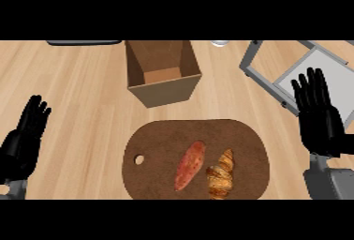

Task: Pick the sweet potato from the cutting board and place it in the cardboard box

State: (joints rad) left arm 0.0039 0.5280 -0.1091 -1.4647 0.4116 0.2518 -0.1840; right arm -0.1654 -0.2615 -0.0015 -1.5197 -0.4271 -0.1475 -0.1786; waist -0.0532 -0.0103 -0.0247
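Observation:
A reddish, elongated sweet potato (pixel 189 165) lies on the dark brown cutting board (pixel 159 140), slightly left of the board's middle. The open cardboard box (pixel 168 92) stands on the counter just beyond the board's far edge, its inside bare. My right hand (pixel 319 117) is open at the right edge, fingers straight and pointing up, well to the right of the board. At the left edge my left hand (pixel 23 138) is open too, fingers up, away from the board. Neither hand touches anything.
A golden croissant (pixel 221 174) lies on the board right beside the sweet potato. A grey metal-framed tray or rack (pixel 266 77) sits at the back right, partly behind my right hand. A dark flat object (pixel 83 42) and a small glass (pixel 220 43) show at the far edge.

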